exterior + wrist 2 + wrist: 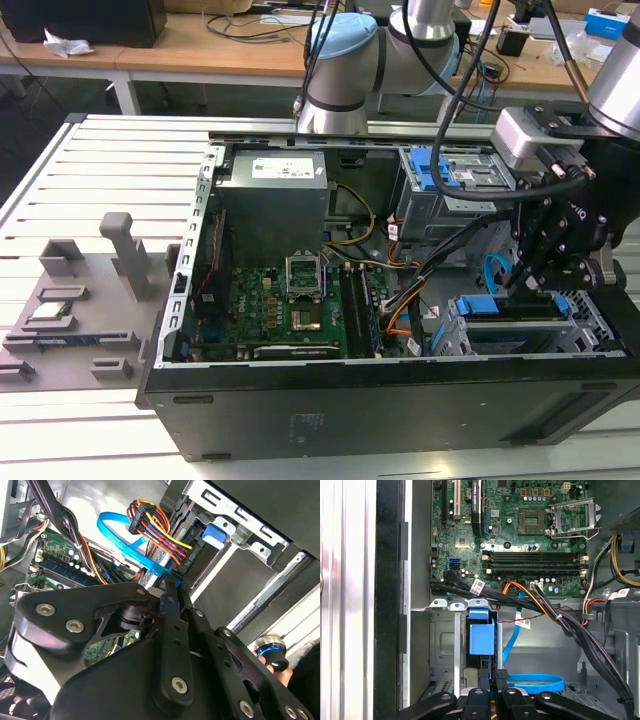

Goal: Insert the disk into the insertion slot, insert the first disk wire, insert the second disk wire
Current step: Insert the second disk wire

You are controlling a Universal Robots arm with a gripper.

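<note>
Our hand (528, 283) looks pinched shut, right by the second disk wire (120, 537). The disk (520, 322) already sits in the insertion slot (597, 330). We should push the plug straight and gently.

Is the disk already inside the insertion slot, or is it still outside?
Inside. In the exterior view the disk in its blue frame sits within the insertion slot, at the exterior view's right, below the tool.

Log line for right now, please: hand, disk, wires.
hand: at rear of disk, fingers closed together | disk: seated in insertion slot | second disk wire: looped beside the hand, touching its fingertips | motherboard: untouched
</note>
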